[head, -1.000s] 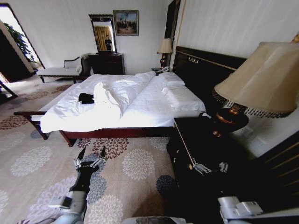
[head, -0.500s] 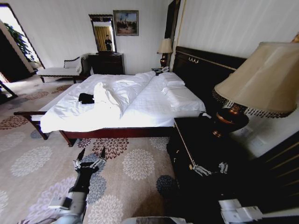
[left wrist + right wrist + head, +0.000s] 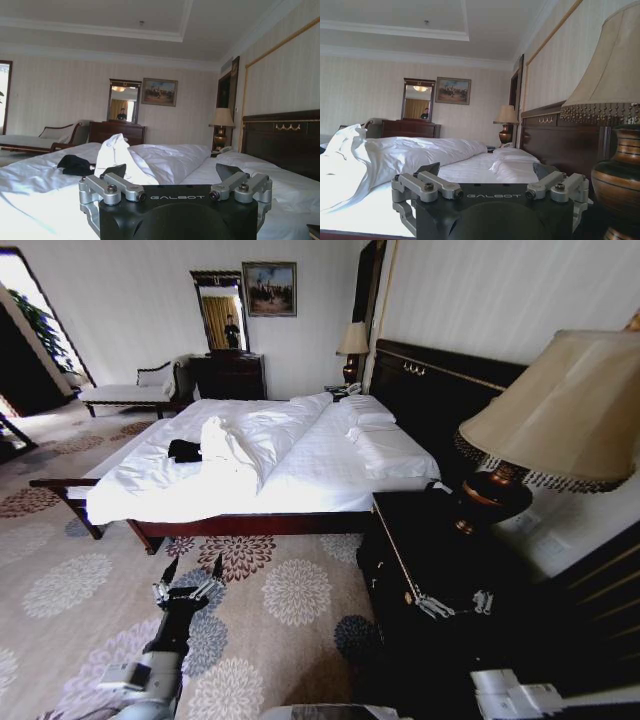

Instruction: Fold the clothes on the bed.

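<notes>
Both grippers, left (image 3: 190, 577) and right (image 3: 452, 603), hang open and empty; approaching the crumpled black soft-fabric T-shirt (image 3: 184, 450) left of frame centre on the white-sheeted bed (image 3: 320, 465) comes first, I judge.

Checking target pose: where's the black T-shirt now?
Head view: the black T-shirt lies crumpled on the bed, far-left side near the foot, beside the bunched white duvet.

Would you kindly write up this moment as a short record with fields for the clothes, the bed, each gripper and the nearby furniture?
clothes: black T-shirt, bunched in a heap on the bed's far side beside the rumpled white duvet
bed: white sheets, dark headboard, across the patterned carpet from the robot
left gripper: open, empty, held low over the carpet, short of the bed
right gripper: open, empty, over the dark nightstand
lamp: on the nightstand, beside the right arm
</notes>
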